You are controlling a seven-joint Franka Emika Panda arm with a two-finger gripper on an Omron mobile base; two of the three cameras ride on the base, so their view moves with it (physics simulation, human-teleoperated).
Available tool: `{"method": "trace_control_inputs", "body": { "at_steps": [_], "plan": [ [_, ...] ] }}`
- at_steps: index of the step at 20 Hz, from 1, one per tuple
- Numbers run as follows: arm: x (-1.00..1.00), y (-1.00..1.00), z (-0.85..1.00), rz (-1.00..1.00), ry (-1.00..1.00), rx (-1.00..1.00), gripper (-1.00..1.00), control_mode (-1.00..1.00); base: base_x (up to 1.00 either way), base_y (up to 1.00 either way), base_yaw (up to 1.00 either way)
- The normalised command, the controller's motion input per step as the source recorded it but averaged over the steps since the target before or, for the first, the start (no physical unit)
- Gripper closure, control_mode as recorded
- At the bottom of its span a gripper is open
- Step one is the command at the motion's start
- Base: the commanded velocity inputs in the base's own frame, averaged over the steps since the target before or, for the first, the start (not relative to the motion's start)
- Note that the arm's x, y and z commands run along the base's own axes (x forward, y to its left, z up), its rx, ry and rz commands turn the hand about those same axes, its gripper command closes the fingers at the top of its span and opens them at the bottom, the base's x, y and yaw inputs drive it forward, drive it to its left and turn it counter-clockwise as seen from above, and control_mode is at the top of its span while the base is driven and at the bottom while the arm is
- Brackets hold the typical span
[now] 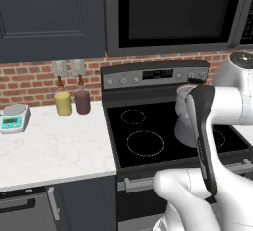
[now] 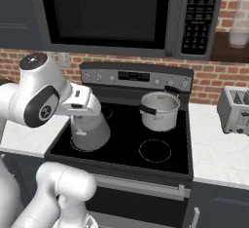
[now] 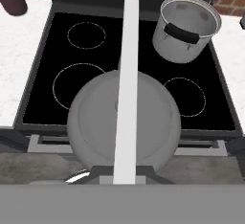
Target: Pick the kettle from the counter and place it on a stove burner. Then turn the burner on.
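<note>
The dull-grey kettle [image 2: 90, 130] hangs from my gripper [image 2: 83, 114], which is shut on its handle [image 3: 127, 74]. In the hand view the kettle's dome [image 3: 95, 122] sits right below the hand, over the front middle of the black cooktop [image 3: 139, 55]. It covers the right edge of the large outlined stove burner [image 3: 72, 84]. The left base view shows that burner [image 1: 145, 143] at front left, with the kettle [image 1: 184, 129] to its right, partly hidden behind my arm. Whether the kettle touches the glass I cannot tell. The white counter [image 1: 49, 146] lies left of the stove.
A shiny steel pot [image 2: 159, 110] stands on the back right burner. A smaller circle [image 3: 184, 96] lies at front right, another [image 3: 86, 35] at back left. Knobs [image 1: 122, 81] line the stove's back panel. A yellow jar [image 1: 63, 102], a maroon jar [image 1: 82, 101], a scale [image 1: 13, 117] and a toaster [image 2: 236, 109] stand on the counters.
</note>
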Motion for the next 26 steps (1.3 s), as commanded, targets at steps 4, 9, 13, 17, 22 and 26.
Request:
{"method": "trace_control_inputs", "body": {
  "at_steps": [4,9,13,17,22,26],
  "plan": [
    [0.06,0.29,-0.07,0.06,-0.01,0.00,1.00,-1.00,0.00,0.00,0.00],
    [0.49,0.16,-0.27,0.05,0.01,0.01,1.00,-1.00,0.00,0.00,0.00],
    [0.65,0.25,-0.06,0.04,0.19,0.00,1.00,-1.00,0.00,0.00,0.00],
    [0.66,0.29,-0.24,0.05,0.23,0.00,1.00,-1.00,0.00,0.00,0.00],
    [0.50,0.19,-0.38,0.05,0.22,0.00,1.00,-1.00,0.00,0.00,0.00],
    [0.23,0.00,-0.60,0.07,0.05,0.02,1.00,-1.00,0.00,0.00,0.00]
  ]
}}
